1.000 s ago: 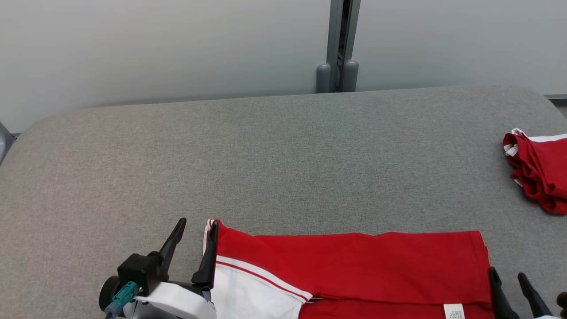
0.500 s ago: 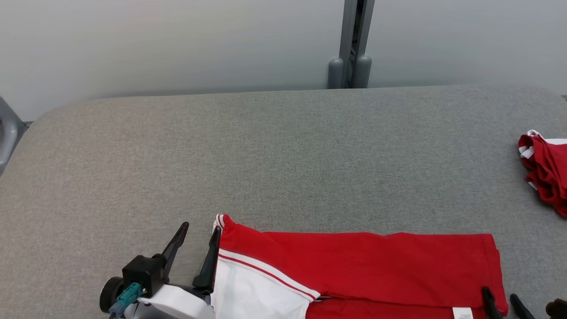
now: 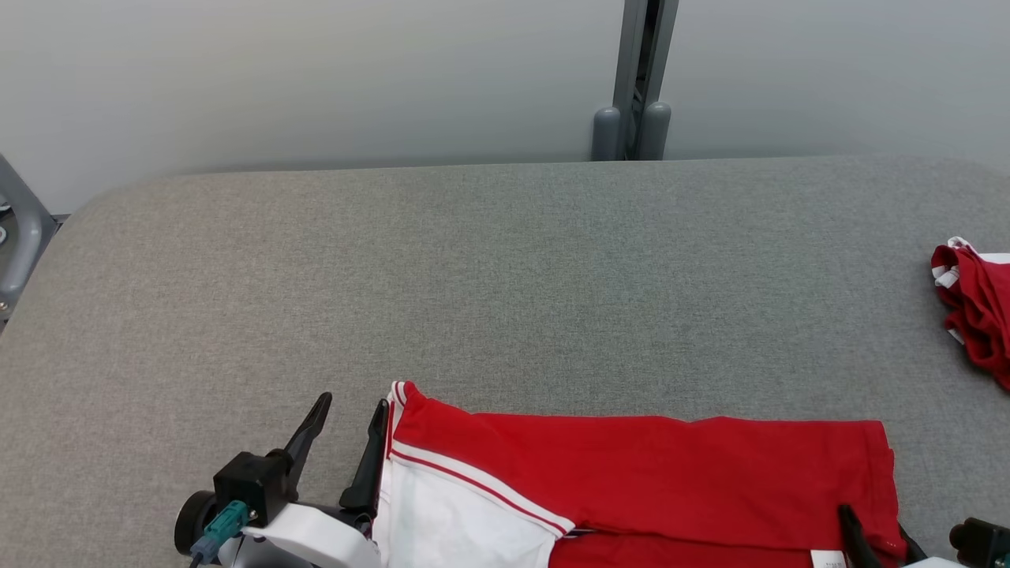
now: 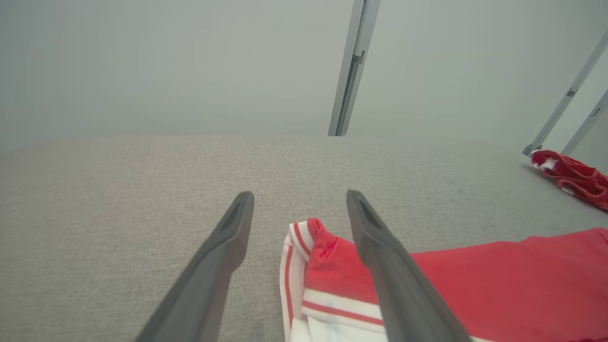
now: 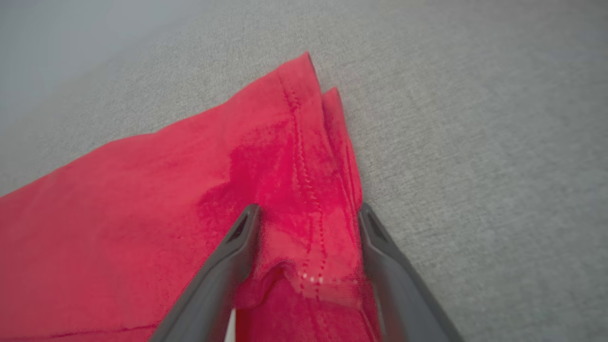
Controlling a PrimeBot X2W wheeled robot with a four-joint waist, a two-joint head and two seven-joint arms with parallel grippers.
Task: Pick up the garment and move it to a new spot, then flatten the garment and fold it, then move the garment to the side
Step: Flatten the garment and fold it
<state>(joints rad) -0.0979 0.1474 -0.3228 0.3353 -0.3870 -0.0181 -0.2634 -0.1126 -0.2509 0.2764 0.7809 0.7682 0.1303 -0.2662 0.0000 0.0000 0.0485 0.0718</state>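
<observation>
Head view. A grey fabric-covered counter (image 3: 473,276) spans the field, with a pale wall behind it and a grey metal post (image 3: 643,79) standing at 12 o'clock.

Task item: a red knit garment with a white panel and red-and-white striped trim (image 3: 631,465) lies flat on the counter at 6 o'clock, by the near edge. It is doubled over itself and runs long from 9 o'clock to 3 o'clock. The white panel sits at its 8 o'clock corner, and a small white label shows at the lower edge towards 5 o'clock.

Left claw (image 3: 353,404): released, fingers spread, grasping nothing. It sits at 7 o'clock. In the left wrist view the striped corner of the garment lies between the two fingers, and the finger on the garment's side crosses over the red cloth. Contact with the cloth cannot be confirmed.

Right claw (image 5: 308,209): released, fingers spread, nothing gripped. In the right wrist view the fingers straddle the stitched hem at the garment's 3 o'clock end. One finger is over the red cloth and the other sits at the cloth's edge beside bare counter.

Other item: a crumpled red-and-white cloth bundle (image 3: 974,308) lies at 3 o'clock, well apart from the garment.
</observation>
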